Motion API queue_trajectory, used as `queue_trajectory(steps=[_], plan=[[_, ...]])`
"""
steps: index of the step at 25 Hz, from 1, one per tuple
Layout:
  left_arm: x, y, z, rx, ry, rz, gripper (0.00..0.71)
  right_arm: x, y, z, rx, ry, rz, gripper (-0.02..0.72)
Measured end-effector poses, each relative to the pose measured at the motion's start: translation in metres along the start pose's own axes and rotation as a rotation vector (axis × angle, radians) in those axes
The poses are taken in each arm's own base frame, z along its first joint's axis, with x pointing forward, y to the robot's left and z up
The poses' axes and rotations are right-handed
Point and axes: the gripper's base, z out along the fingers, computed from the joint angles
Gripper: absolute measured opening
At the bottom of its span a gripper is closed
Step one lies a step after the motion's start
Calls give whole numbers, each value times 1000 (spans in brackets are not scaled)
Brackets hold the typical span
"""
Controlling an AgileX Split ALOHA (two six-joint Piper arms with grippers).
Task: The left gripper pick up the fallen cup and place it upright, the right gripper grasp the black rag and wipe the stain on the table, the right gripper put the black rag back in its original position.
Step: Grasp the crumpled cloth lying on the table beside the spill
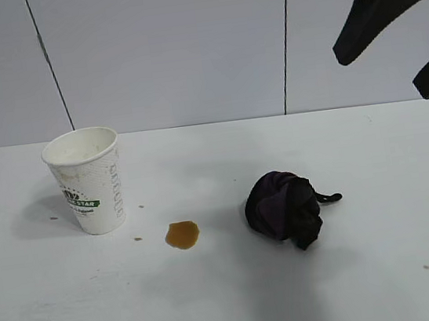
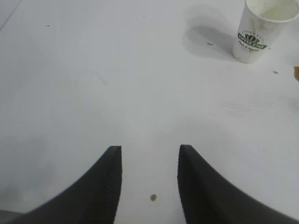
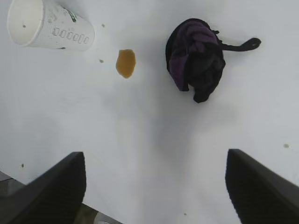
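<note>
The white paper cup (image 1: 87, 181) with the green logo band stands upright at the left of the table (image 1: 218, 310); it also shows in the left wrist view (image 2: 261, 30) and the right wrist view (image 3: 49, 25). The amber stain (image 1: 181, 234) (image 3: 125, 63) lies between the cup and the black rag (image 1: 284, 208) (image 3: 196, 58), which sits bundled right of centre. My right gripper (image 1: 381, 73) (image 3: 155, 156) hangs high above the rag's right side, wide open and empty. My left gripper (image 2: 149, 148) is out of the exterior view, open over bare table, well away from the cup.
Grey wall panels (image 1: 168, 48) rise behind the table. Small brown specks dot the surface near the cup (image 1: 138, 238) and at the front right (image 1: 426, 266). A table edge shows by the right gripper (image 3: 9, 184).
</note>
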Motion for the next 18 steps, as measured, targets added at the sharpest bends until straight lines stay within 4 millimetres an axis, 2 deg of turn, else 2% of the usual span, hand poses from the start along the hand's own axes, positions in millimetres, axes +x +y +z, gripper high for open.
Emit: queue_trajectory(steps=[7,12,15,18], plan=[[7,0,-8,4,-100,10,289,2,-3,3,23,19,-83,566],[9,0,-11,2,-118,11,289,-2,-20,29,96,122,-125,566],[9,0,-11,2,-119,11,289,-15,-28,48,115,172,-119,566],[9,0,-11,2,-119,11,289,-37,-28,62,125,174,-139,566]])
